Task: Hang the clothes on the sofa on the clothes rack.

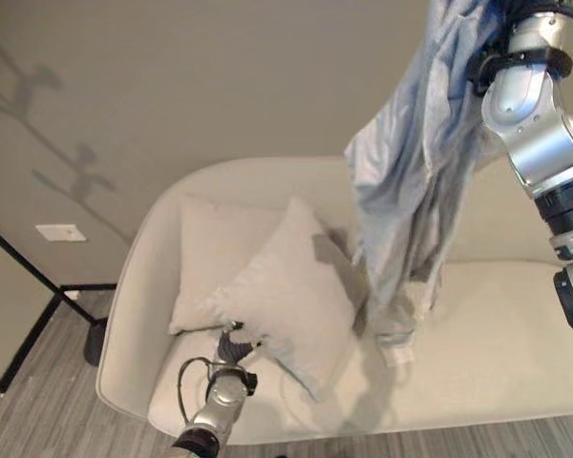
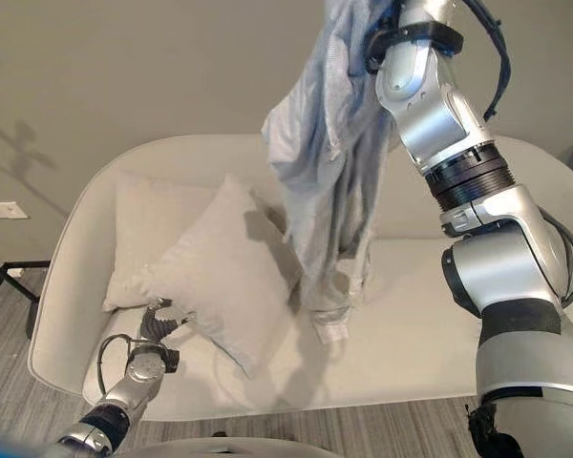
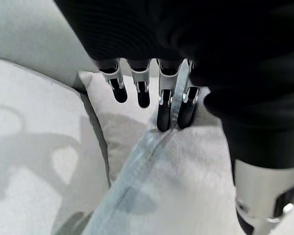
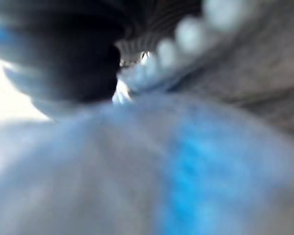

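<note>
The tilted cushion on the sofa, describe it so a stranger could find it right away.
On the long cream fabric sofa, look to its left end. Two pale square cushions sit there; the tilted cushion is the front one, standing on a corner like a diamond, overlapping the flat cushion behind it.

surface: cream sofa [image 1: 497,334] | on seat: two pale cushions [image 1: 286,286], overlapping, against the backrest's left end

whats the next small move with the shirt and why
Probably lift the right arm a bit higher. The light blue shirt hangs from up by the right wrist, but its lower end looks to rest on the sofa seat beside the pillow. The left hand sits by that pillow, fingers relaxed, holding nothing.
</note>
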